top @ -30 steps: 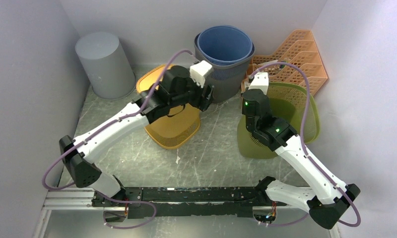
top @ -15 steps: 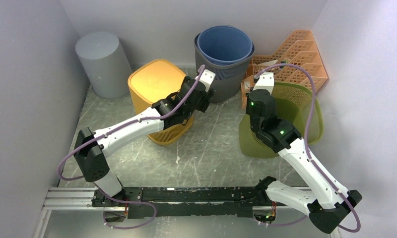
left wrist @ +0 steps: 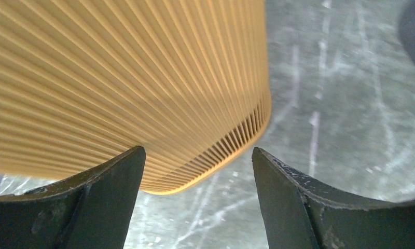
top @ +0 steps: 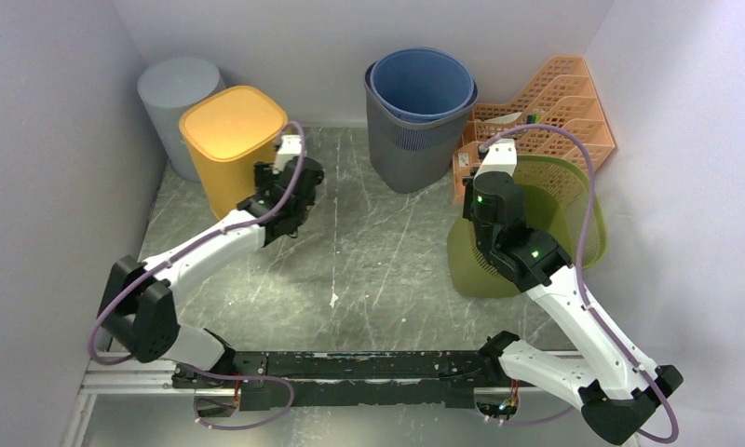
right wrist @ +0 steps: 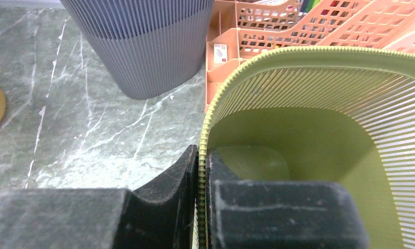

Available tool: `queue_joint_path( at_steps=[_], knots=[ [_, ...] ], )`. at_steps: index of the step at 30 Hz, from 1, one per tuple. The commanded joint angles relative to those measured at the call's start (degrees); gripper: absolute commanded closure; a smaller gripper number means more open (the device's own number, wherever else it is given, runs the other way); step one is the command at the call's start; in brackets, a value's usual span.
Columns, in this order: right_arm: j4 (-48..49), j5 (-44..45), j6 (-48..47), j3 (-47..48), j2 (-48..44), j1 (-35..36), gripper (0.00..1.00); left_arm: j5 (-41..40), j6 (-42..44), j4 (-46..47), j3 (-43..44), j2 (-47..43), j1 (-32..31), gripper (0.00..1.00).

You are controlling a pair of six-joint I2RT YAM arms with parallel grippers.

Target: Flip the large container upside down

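Progress is looking only partial, judging by how things are lying. Nearest, toward the right edge of the grey-green marbled table [top: 378, 261], the right gripper [right wrist: 202, 155] is pinching the rim of the olive-green slatted plastic basket [right wrist: 309, 129] between fingers that are closing almost fully. That basket is leaning tilted with its open mouth showing from above, so it is not inverted.

Farther in on the left side, the left gripper [left wrist: 197, 161] is standing wide open and holding nothing, its fingers pointing at the ribbed wall of the large yellow plastic bin [top: 231, 130]. Whether a finger is brushing that wall is not showing.

The yellow bin is sitting near the far left corner with its closed base facing up and its slatted rim down toward the table. The flip of the green basket is not appearing done, though, and what is remaining is probably turning it over.

Along the far edge, a pale grey cylindrical bin [top: 169, 88] is standing just behind the yellow one. A blue bucket [top: 423, 84] is nesting in a dark grey ribbed bin [top: 411, 158], and an orange lattice file rack [top: 560, 116] is filling the far right corner.
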Motion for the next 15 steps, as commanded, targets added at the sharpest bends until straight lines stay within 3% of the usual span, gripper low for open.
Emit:
queue_joint_path(
  at_steps=[1, 11, 15],
  knots=[
    [0.92, -0.34, -0.86, 0.36, -1.96, -0.43, 1.00, -1.93, -4.40, 0.31, -4.18, -6.11, 6.45, 0.13],
    [-1.39, -3.23, -1.45, 1.96, -1.78, -0.44, 1.00, -0.54, -5.05, -3.52, -6.60, -11.94, 12.08, 0.12],
    [-3.70, -6.02, -2.21, 4.74, -0.63, -0.39, 1.00, 8.77, -3.50, -3.86, -5.69, -14.58, 12.09, 0.15]
  ],
)
